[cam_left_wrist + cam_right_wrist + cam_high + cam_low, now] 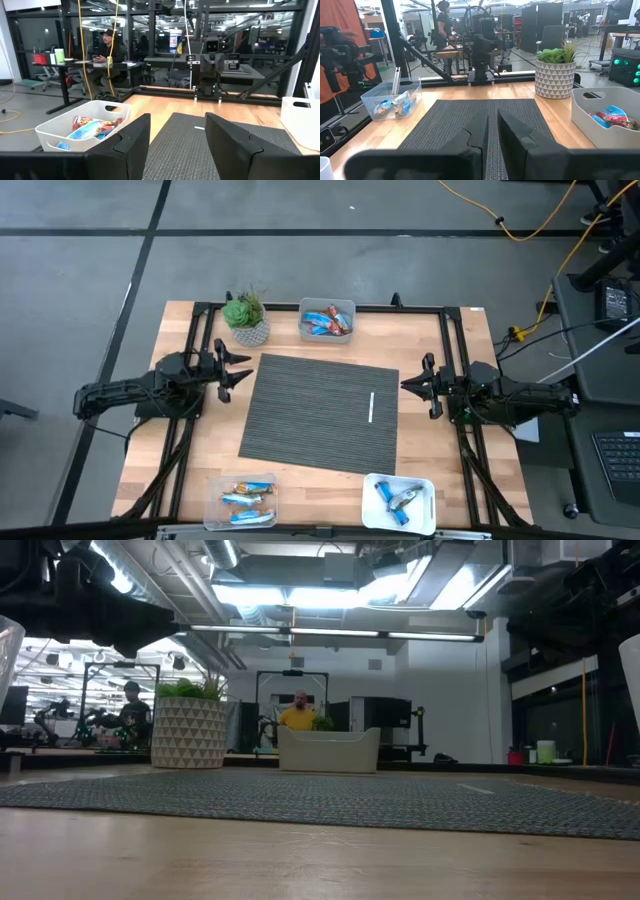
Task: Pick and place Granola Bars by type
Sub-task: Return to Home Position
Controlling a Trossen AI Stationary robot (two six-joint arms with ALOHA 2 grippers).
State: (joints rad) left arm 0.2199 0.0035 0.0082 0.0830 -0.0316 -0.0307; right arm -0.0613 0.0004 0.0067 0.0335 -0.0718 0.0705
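Granola Bars lie in three bins. Blue-and-red ones fill the pale bin (327, 320) at the far edge, also seen in the left wrist view as the pale bin (85, 125). Blue and brownish bars lie in the clear bin (240, 500) at the near left. Blue ones sit in the white bin (400, 500) at the near right. My left gripper (238, 370) hovers open at the left edge of the dark ribbed mat (320, 410), empty. My right gripper (408, 385) hovers shut at the mat's right edge, holding nothing.
A thin white stick (371, 407) lies on the mat's right part. A potted plant (247, 318) stands left of the far bin. A black frame rail (300, 307) runs around the table. People sit at desks in the room beyond the table.
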